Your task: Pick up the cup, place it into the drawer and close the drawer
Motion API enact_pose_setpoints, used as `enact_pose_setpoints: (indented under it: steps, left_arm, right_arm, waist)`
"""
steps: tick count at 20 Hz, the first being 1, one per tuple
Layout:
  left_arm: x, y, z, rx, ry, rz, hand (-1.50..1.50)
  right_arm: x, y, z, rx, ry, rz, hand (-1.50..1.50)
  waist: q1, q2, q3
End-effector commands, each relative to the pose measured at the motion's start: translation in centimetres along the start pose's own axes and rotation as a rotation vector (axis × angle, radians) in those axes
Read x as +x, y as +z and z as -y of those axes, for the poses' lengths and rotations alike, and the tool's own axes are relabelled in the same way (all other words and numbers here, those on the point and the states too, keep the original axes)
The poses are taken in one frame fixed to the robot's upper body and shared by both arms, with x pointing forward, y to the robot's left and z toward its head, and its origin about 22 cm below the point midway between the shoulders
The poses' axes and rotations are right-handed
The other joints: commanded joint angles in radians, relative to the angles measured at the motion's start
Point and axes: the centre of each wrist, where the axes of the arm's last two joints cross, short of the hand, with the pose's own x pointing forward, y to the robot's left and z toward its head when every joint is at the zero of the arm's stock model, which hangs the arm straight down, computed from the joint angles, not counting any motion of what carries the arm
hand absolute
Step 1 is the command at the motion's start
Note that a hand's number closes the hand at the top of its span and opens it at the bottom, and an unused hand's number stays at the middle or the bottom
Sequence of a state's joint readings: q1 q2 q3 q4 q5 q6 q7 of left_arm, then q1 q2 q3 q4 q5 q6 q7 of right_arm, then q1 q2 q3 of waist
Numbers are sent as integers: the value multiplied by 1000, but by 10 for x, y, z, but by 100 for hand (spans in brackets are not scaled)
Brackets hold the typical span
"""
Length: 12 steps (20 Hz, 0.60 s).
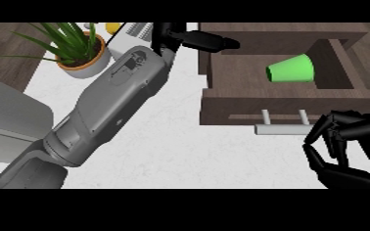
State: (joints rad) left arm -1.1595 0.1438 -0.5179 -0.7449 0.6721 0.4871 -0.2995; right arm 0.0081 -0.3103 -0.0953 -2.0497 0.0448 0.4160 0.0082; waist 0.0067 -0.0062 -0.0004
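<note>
A green cup (292,69) lies on its side inside the open brown drawer (217,85), its mouth toward the right. The drawer's grey bar handle (283,128) sticks out from its front panel. My right hand (341,149) is at the lower right, just right of the handle, with fingers arched loosely and nothing in them; its fingertips (312,138) are close to the handle's right end. My left forearm crosses the counter diagonally, and my left hand (189,38) rests at the drawer's back left corner, fingers stretched toward the right.
A potted green plant (76,49) stands at the back left on the white counter (166,147). A yellow object (113,27) and a light rack-like item (137,29) sit behind the left arm. The dark cabinet top (282,29) surrounds the drawer.
</note>
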Motion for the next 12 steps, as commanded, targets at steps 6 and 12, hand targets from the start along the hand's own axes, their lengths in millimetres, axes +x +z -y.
enact_pose_setpoints:
  steps: [6,12]
  left_arm:
    - [16,26,-72,55,36,3,-150]
    - [-4,59,-106,46,72,-13,-150]
  right_arm:
    - [-17,-30,-31,-3,178,-74,150]
    - [-44,-52,-59,119,392,-95,150]
  waist:
    - [23,0,0]
    - [30,6,0]
